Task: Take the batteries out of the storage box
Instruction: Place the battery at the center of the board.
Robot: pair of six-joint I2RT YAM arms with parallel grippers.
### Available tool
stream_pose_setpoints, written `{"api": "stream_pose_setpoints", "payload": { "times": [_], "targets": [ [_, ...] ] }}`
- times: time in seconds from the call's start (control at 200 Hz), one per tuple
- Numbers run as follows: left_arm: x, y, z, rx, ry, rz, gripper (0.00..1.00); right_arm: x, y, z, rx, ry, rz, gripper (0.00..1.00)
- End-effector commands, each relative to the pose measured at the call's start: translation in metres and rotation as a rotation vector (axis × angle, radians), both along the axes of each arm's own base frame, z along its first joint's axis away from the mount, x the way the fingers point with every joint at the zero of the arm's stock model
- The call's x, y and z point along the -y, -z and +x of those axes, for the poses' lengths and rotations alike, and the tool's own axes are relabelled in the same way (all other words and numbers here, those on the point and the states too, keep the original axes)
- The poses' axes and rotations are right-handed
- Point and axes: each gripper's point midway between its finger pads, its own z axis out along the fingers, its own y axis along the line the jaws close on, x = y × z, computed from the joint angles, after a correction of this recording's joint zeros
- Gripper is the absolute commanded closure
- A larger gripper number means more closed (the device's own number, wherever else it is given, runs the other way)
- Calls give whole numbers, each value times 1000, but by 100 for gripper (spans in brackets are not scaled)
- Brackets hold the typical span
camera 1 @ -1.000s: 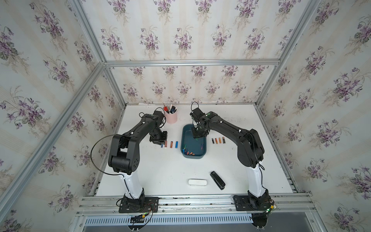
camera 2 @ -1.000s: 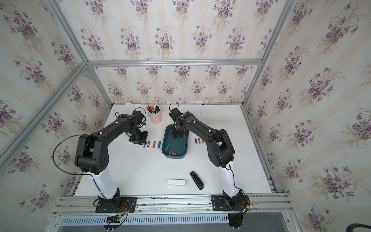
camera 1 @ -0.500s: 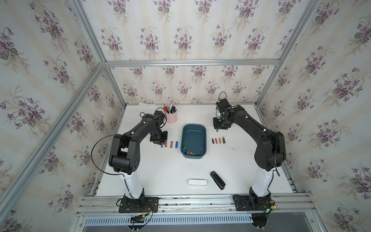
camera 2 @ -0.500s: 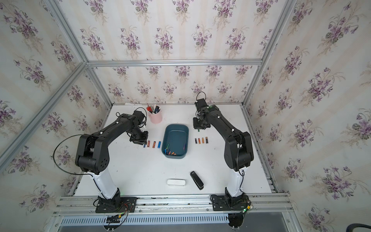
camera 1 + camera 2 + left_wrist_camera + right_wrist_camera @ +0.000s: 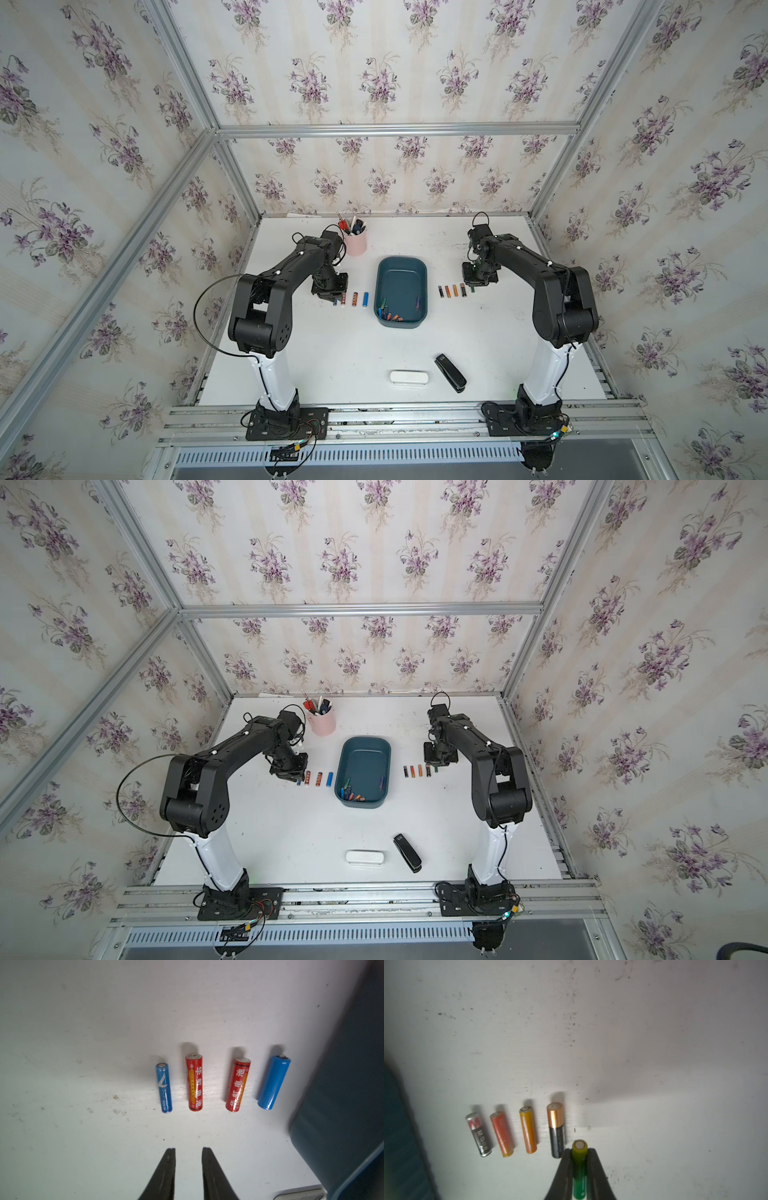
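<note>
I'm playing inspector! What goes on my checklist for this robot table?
Surface: white table, scuffed and speckled.
Job's things: dark teal plastic storage box holding several batteries; four more lie in a left row, four in a right row.
Clutter: pink cup of pens, white oblong case, black stapler.
End effectors: left end effector open, empty; right end effector shut on a green battery.
Cables: black cable looping off the left arm.
Surroundings: floral wallpaper walls, aluminium frame.

The left arm (image 5: pixel 286 272) and right arm (image 5: pixel 525 259) are showing matte black links over white lower columns (image 5: pixel 272 374) and black base plates (image 5: pixel 286 424); a thin black cable (image 5: pixel 195 305) is looping off the left arm.
</note>
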Motion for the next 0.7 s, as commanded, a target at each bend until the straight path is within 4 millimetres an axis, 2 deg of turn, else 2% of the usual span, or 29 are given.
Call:
{"api": "stream_pose_setpoints", "payload": {
  "times": [0.0, 0.305, 0.694],
  "targets": [
    [-1, 0, -1, -7, 5, 3, 72, 4, 8, 7, 16, 3, -24, 86],
    [-1, 2, 0, -13, 6, 7, 72, 6, 18, 15, 16, -3, -28, 86],
    [1, 1, 2, -12, 8, 9, 71, 4, 31, 14, -4, -9, -19, 84]
  ]
}}
